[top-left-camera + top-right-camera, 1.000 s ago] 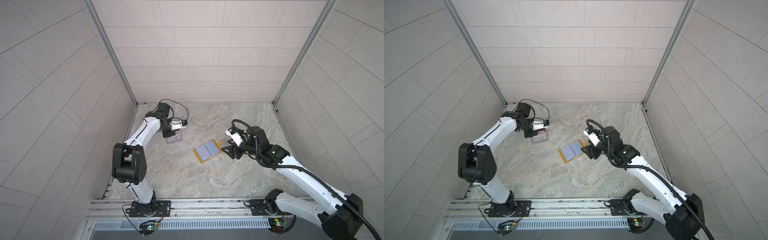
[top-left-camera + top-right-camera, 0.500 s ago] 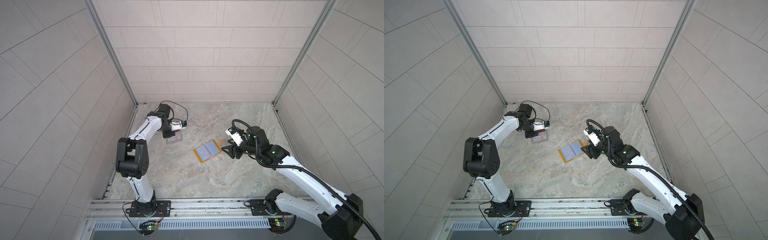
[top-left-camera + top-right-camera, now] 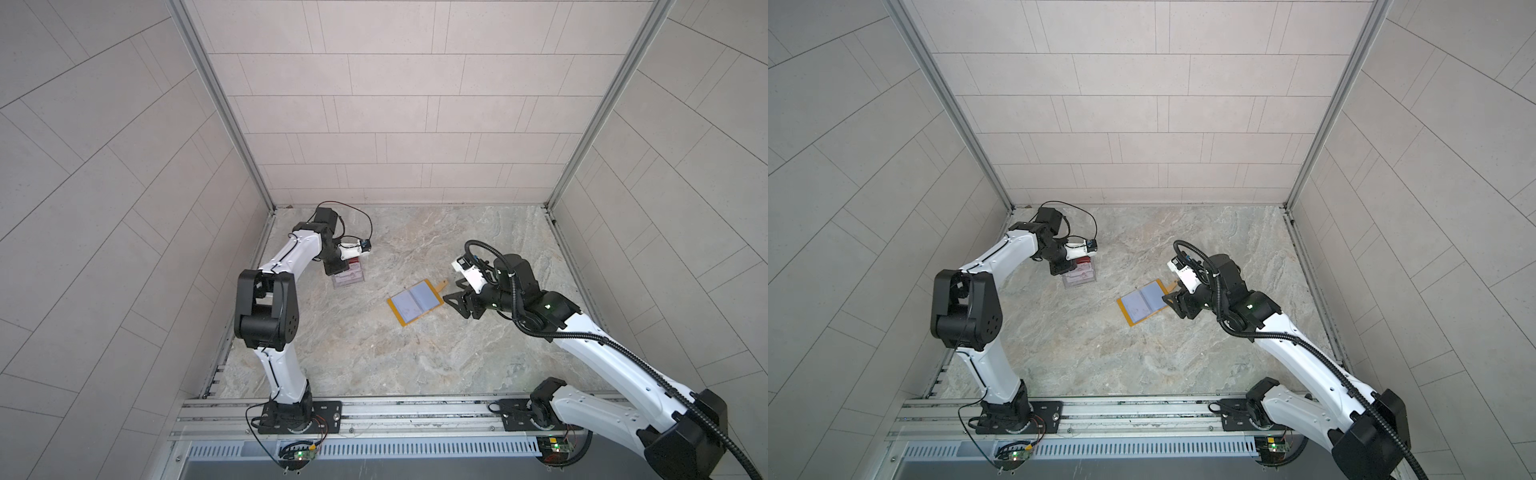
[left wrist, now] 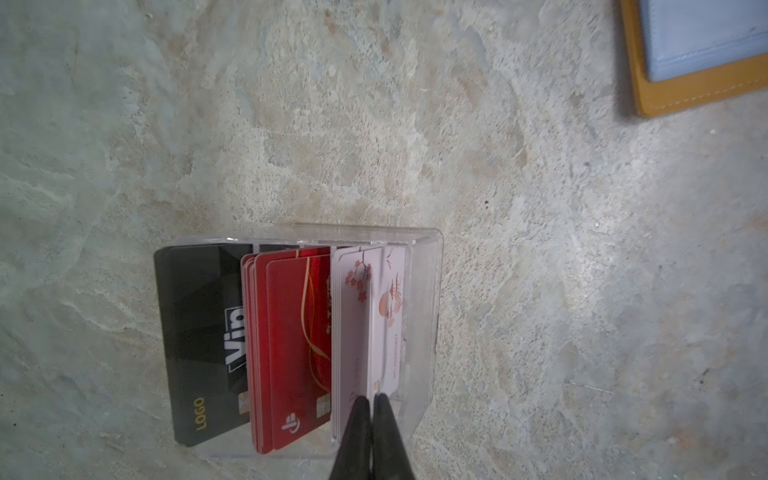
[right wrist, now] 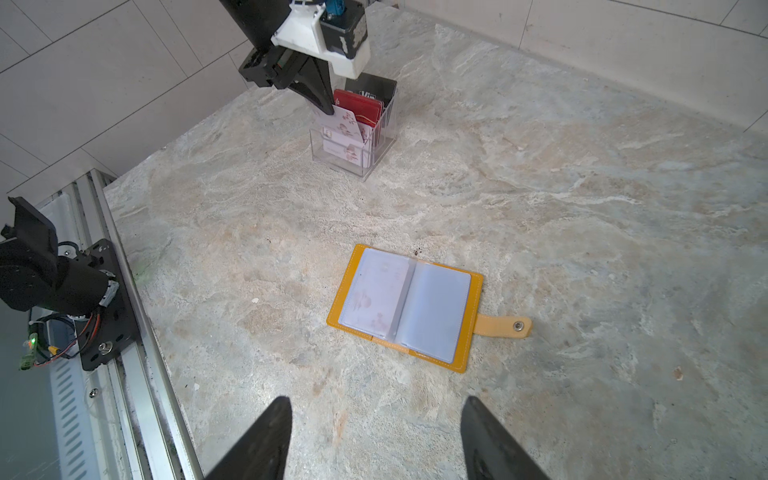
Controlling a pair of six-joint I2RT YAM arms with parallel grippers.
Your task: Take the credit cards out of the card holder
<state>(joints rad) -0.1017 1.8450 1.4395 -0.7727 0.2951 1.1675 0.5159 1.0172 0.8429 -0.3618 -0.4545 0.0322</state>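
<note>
The card holder (image 5: 434, 311) lies open and flat a little right of the middle of the worktop (image 3: 415, 365) in both top views. Its yellow cover is down and its bluish sleeves face up, and the snap tab (image 5: 505, 326) sticks out from the edge nearest the right arm. A pale card (image 5: 370, 295) with faint red marks shows through the sleeve on the page away from the tab, lying under the plastic. The right gripper (image 5: 377, 399) hangs just off the tab side of the holder, its jaws spread wide and holding nothing, with the tips pointing toward the holder. In a top view one finger (image 3: 1169, 299) covers the holder's right corner, but the right wrist view shows a strip of worktop between the tips and the yellow edge. The left gripper (image 4: 370, 401) is well apart from the holder, at the upper left of the worktop in both top views, over a clear stand (image 4: 424, 332). Its jaws are pressed together on the top edge of a white card (image 4: 355, 316) printed with pink blossoms, which stands in the stand's front tier. Red cards (image 4: 295, 345) fill the middle tier, and a dark grey card (image 4: 199, 332) lettered "Vip" stands at the back.
</note>
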